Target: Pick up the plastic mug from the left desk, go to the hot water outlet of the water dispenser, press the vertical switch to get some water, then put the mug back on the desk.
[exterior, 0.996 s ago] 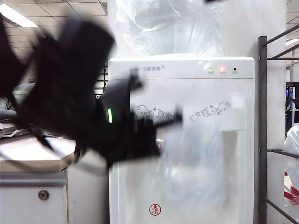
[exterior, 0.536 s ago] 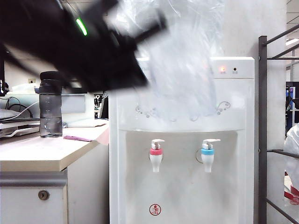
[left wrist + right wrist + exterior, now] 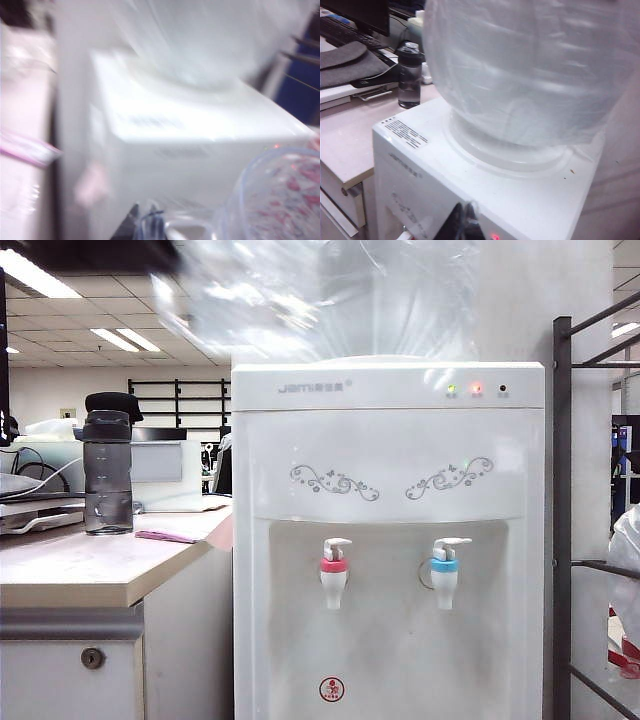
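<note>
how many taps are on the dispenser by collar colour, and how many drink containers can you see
red-pink collar tap: 1
blue collar tap: 1
dark grey tumbler on the desk: 1
clear plastic mug, by the left gripper: 1
total: 4 (2 taps, 2 containers)

Exterior camera faces the water dispenser [image 3: 388, 540] straight on, close, the table [image 3: 70, 575] at nine o'clock. Both wrist cameras look down on the dispenser's top and the bottle [image 3: 530, 70] from high and near, the left one badly blurred.
</note>
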Robot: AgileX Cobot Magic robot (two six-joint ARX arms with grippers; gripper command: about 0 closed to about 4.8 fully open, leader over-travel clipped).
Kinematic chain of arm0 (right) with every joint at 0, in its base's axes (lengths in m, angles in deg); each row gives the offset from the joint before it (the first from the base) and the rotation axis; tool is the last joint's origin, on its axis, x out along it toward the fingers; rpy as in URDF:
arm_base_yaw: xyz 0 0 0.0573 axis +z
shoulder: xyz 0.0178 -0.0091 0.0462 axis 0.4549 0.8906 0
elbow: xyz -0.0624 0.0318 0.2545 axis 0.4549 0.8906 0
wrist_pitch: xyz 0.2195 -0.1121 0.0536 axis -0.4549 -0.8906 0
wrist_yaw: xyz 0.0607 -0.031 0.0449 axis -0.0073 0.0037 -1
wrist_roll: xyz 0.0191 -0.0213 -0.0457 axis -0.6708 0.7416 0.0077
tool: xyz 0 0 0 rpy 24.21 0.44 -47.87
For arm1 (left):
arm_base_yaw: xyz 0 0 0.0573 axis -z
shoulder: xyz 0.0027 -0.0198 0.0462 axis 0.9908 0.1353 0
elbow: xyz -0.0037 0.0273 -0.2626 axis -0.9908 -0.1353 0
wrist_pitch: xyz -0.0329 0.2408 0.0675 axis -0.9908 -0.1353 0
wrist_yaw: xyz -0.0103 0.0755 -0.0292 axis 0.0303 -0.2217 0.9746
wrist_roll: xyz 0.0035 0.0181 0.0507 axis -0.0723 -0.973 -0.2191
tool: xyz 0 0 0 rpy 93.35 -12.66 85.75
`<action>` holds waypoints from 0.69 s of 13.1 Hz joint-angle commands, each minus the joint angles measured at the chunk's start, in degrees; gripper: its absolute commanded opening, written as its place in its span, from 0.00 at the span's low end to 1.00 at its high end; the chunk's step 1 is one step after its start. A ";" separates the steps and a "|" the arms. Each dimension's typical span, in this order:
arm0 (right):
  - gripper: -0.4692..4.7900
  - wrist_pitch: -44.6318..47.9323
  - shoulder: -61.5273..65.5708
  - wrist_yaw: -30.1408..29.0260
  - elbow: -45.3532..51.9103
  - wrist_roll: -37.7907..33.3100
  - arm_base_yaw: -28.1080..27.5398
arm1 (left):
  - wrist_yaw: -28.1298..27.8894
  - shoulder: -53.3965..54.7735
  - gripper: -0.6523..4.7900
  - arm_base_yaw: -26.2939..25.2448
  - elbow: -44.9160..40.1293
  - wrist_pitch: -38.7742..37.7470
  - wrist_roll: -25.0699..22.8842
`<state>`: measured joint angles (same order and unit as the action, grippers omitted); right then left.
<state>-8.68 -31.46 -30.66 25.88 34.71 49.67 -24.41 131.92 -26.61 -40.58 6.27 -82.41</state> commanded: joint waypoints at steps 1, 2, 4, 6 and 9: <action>0.09 0.39 -0.22 -0.37 -0.11 -0.28 -0.24 | 8.35 -5.66 0.11 -18.21 0.17 -0.94 -5.38; 0.09 0.00 -0.17 -0.37 -0.11 -0.28 -0.24 | 17.25 -5.46 0.11 -30.71 0.17 -0.70 -5.40; 0.09 -0.44 2.82 -2.12 -0.09 -0.28 -0.22 | 32.50 1.57 0.11 -54.97 0.17 1.95 -3.23; 0.09 0.42 6.40 -4.52 -0.09 -0.31 -0.15 | 34.91 7.67 0.11 -59.60 0.17 6.86 -3.06; 0.09 8.37 13.90 -7.06 -0.09 -3.93 -0.11 | 34.93 26.60 0.11 -60.65 1.40 26.60 -3.02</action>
<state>-4.07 -18.13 -37.33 25.97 32.39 49.49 10.54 156.02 -87.22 -40.30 27.14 -85.84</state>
